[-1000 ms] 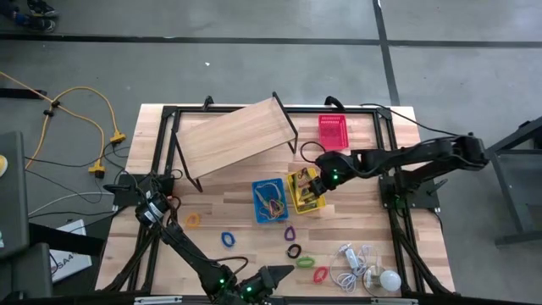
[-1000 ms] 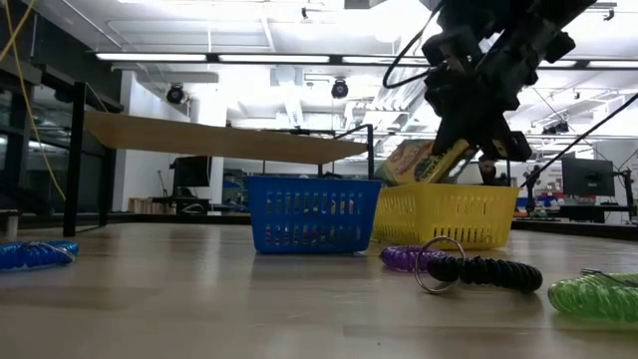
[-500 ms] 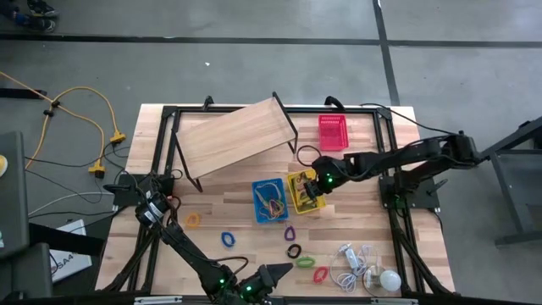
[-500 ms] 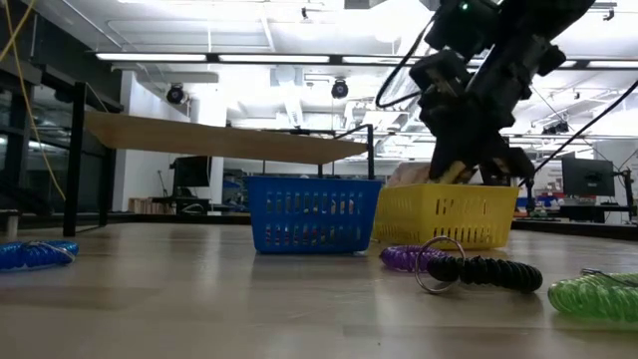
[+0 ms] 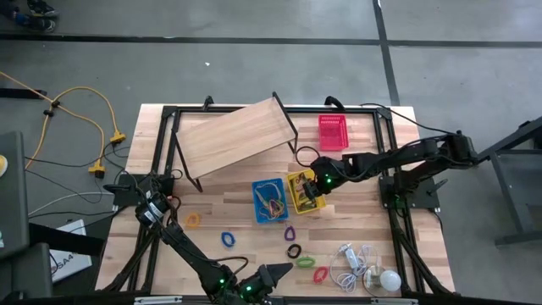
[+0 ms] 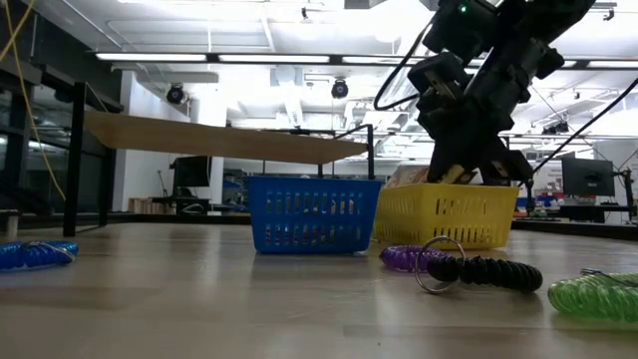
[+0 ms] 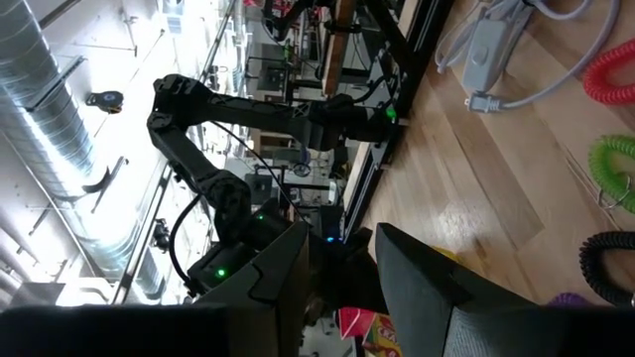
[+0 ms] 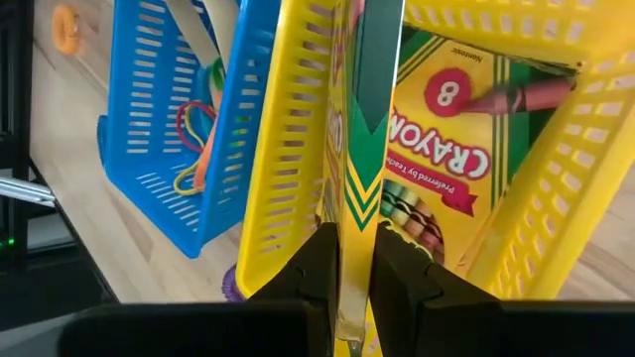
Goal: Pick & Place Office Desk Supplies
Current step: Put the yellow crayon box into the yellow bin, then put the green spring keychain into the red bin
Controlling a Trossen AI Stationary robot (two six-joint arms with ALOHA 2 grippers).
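I see a crayon box [image 8: 352,149] standing on edge inside the yellow basket [image 8: 556,188], its thin side running straight down between my right gripper's [image 8: 354,260] two fingers. The fingers [image 8: 319,268] sit close on either side of that edge, pinching it, with the box's green-chevron side rising away from them. A second crayon box [image 8: 446,129] lies flat in the same basket, just beside the held one, its printed face turned up. From above, the right gripper [image 5: 315,188] hangs over the yellow basket [image 5: 302,193], near the table's middle. In the low view the gripper [image 6: 469,170] dips just behind the basket's near wall [image 6: 444,216].

The blue basket [image 5: 269,201] sits just beside the yellow one, on its left, with a few coloured bands [image 8: 193,139] inside. The red basket [image 5: 333,132] stands apart, near the far edge of the table [image 5: 229,216], beside the tilted wooden board [image 5: 233,135].

Loose bands lie on the near half of the table: orange [image 5: 193,220], blue [image 5: 227,240], purple [image 5: 289,232], black [image 5: 293,251], green [image 5: 304,262] and red [image 5: 320,274]. A white bulb with its cord [image 5: 388,280] lies at the near right corner.

My left gripper [image 5: 269,278] waits at the near edge, well apart from the baskets, its fingers [image 7: 417,288] spread with nothing between them.
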